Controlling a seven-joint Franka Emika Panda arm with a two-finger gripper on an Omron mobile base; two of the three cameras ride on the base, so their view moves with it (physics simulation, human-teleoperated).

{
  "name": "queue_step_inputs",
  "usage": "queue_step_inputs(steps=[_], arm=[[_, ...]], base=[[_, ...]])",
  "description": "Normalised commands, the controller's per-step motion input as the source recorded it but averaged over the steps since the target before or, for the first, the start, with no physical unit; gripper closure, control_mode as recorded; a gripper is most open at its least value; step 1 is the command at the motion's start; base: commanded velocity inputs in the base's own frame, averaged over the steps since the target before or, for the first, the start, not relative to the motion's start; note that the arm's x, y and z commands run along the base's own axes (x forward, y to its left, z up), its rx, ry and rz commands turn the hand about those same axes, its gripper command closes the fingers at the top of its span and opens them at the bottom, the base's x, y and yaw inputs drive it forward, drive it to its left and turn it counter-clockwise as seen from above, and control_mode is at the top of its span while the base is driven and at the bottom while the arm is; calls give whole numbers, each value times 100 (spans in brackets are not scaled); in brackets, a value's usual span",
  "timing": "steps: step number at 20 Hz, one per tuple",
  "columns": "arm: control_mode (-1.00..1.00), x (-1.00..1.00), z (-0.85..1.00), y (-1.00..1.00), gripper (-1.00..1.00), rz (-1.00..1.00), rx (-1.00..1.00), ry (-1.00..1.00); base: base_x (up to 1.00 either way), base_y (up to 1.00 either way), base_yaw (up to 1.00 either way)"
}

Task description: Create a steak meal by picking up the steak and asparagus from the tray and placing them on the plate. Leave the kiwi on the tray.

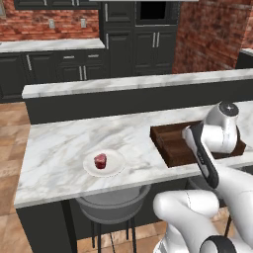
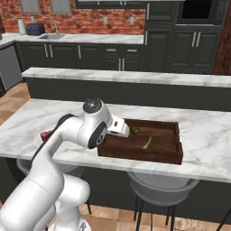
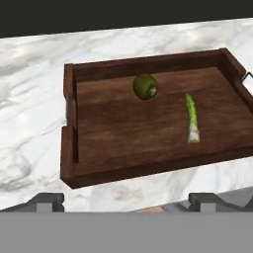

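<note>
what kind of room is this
A home-style kitchen, rendered. Dark cabinets line a red brick wall, a sink sits in the back counter, and a marble island has stools tucked under it.

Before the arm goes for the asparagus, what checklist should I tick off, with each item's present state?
1. Steak on the plate: ok.
2. Asparagus lying free on the tray, apart from the kiwi: ok.
3. Kiwi on the tray: ok.
4. End effector empty: ok, nothing between the fingertips.
5. End effector open wide enough for the stalk: ok.
6. End effector centred over the asparagus: not ok, the stalk sits off to one side.
</note>
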Motion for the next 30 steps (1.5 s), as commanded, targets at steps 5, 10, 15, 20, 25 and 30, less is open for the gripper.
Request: queue_step_inputs(steps=[5,10,15,20,25,30], arm=[[-100,22,-4,-70,-100,-6,-6,12],[-100,25,-11,-61,-100,-4,-4,11],[-100,22,-16,-36,-100,0,0,10],[-100,19,-31,-16,-100,0,0,3],[-100,31,-33,-12,-100,0,0,1],[-100,43,-36,-16,-100,0,0,3]], base=[[0,0,0],[0,0,0],[0,0,0],[0,0,0],[0,0,0],[0,0,0]])
